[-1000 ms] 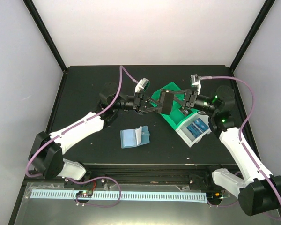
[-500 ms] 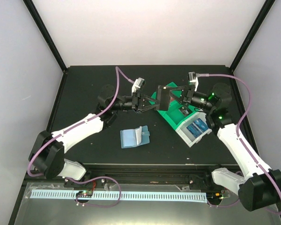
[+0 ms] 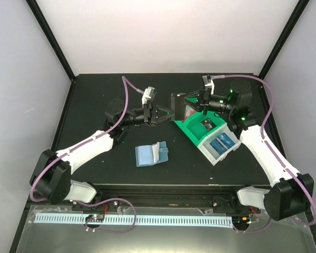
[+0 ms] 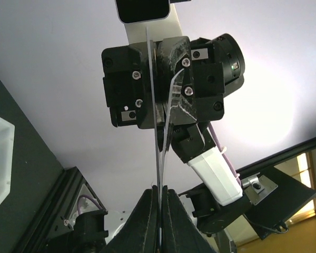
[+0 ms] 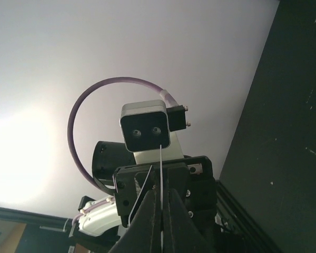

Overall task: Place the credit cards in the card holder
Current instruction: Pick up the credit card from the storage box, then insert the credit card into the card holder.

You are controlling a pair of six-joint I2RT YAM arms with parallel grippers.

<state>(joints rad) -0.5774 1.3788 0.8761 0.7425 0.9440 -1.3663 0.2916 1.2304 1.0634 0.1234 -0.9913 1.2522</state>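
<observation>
We read the table as matte black, with plain white walls and black frame posts. The card holder is pale blue inside, with a teal-blue flap. The raised credit card looks near black from above and is a thin pale line in both wrist views. One bin is bright green and the other bin is white. The credit cards in it are blue with pale markings. The left arm and right arm have white links and black joints. The left gripper and right gripper are black. The cables are purple. We see green lights on the right arm and a pale blue slotted strip at the front.
</observation>
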